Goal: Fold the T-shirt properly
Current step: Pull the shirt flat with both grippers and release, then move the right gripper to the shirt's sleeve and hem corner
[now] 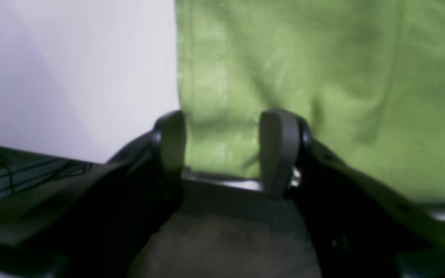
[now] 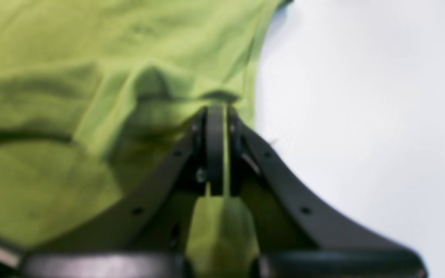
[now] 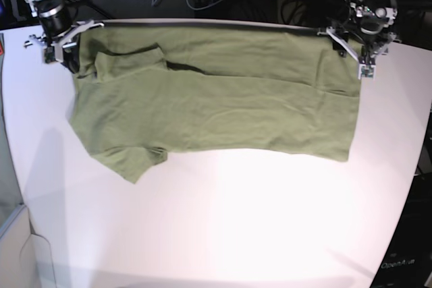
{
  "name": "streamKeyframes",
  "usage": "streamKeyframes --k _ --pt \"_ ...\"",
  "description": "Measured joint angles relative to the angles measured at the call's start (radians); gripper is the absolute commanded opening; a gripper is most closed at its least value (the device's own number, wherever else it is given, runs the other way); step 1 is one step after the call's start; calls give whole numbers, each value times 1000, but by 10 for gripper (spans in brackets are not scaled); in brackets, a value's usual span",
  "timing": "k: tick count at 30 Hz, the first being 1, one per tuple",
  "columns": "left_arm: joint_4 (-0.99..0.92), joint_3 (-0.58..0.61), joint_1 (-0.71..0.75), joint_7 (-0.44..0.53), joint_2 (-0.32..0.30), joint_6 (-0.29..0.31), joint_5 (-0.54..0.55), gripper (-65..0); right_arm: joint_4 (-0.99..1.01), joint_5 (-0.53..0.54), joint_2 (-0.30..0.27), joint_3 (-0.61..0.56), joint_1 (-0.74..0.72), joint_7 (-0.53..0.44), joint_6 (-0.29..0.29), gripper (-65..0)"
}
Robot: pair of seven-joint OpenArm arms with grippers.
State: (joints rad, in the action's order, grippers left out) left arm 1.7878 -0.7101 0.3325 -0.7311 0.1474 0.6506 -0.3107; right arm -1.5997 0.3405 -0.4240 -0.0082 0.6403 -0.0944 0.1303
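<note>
The olive-green T-shirt (image 3: 216, 106) lies spread across the far half of the white table (image 3: 223, 227), folded lengthwise so that its far edge runs along the table's far rim. Its hem end is toward the base view's right and its shoulder end toward the left. 1 short sleeve (image 3: 131, 160) juts out from the shirt's near left corner; the other sleeve (image 3: 128, 62) is folded over onto the shirt's body near the far left corner.

The left gripper (image 1: 222, 144) sits at the shirt's far hem corner, on the base view's right. In the left wrist view its 2 fingers (image 1: 278, 150) stand apart with a clear gap, and the stitched hem band (image 1: 207, 96) of the shirt shows through that gap, lying flat beyond them; no cloth is pinched between the jaws. The shirt's straight edge meets bare table just beside the other finger.

The right gripper (image 2: 216, 112) is at the shirt's far shoulder corner, on the base view's left. In the right wrist view its jaws are pressed together on a thin fold of the green cloth, and a strip of the shirt also shows behind the fingers, between the gripper's arms. The cloth rises in a small ridge right at the fingertips, with bare table just beside the shirt.
</note>
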Motion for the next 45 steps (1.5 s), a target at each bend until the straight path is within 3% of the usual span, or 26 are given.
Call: streamKeyframes --k 16,19,29,31,35,38,41,45 --pt "14 0 -10 -14 -6 2 -8 -336 -33 0 3 55 1 0 0 -627" --pt "66 -2 -6 -18 -3 48 -7 -336 -33 0 4 55 0 0 0 -627" --pt "140 -3 -21 -22 8 53 -15 -336 -61 0 3 63 3 20 1 -627" --pt "140 -22 -34 -22 10 55 -14 -336 -125 -2 -9 96 3 89 1 -627" --pt "139 -97 -81 -22 6 52 -17 -336 -229 3 -72 129 -156 362 23 -627" --pt "139 -121 -92 -29 5 52 -23 -336 -233 3 -68 127 -341 562 159 -627" --pt "138 -119 -88 -22 -6 53 -9 -336 -186 8 -25 128 -535 756 280 -627" --pt "139 -126 -81 -26 -11 53 -21 -336 11 -13 -12 106 -799 896 407 -625"
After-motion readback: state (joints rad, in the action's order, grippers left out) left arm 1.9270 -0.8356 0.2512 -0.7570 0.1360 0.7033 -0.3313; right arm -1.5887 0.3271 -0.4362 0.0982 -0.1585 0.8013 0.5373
